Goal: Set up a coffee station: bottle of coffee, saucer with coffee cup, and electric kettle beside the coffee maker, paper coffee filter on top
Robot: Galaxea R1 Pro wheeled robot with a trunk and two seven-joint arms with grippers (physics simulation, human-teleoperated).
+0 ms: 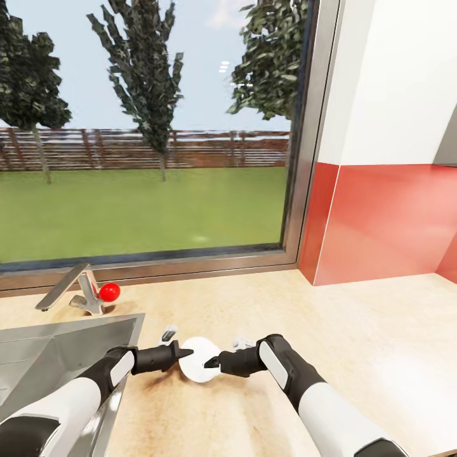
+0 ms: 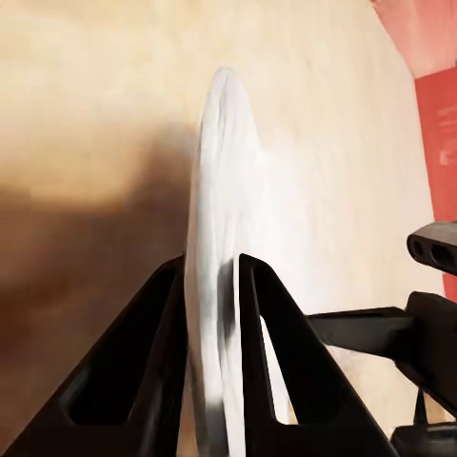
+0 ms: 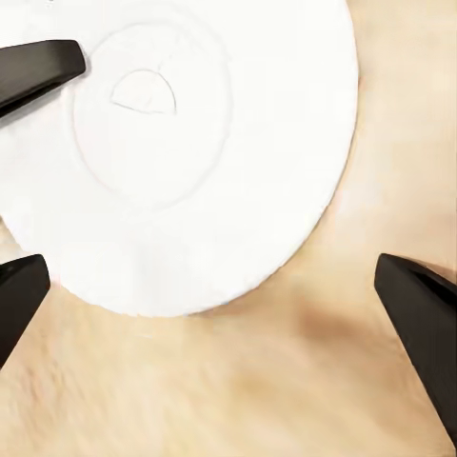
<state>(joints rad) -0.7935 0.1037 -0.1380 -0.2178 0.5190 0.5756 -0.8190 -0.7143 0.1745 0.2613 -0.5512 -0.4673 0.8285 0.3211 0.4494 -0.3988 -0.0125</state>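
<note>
The countertop [image 1: 355,343] carries no coffee maker, kettle, cup or bottle here, so I judge that most of the task is left. Only the saucer [image 1: 198,359] is in hand, at about 6 o'clock in the head view, over the counter beside the sink [image 1: 57,355]. The left gripper [image 1: 184,353] has its jaws clamped on the saucer's rim. The left wrist view shows this pinch edge-on. The right wrist view shows the saucer's round face and the right gripper [image 1: 209,364] with jaws apart.
</note>
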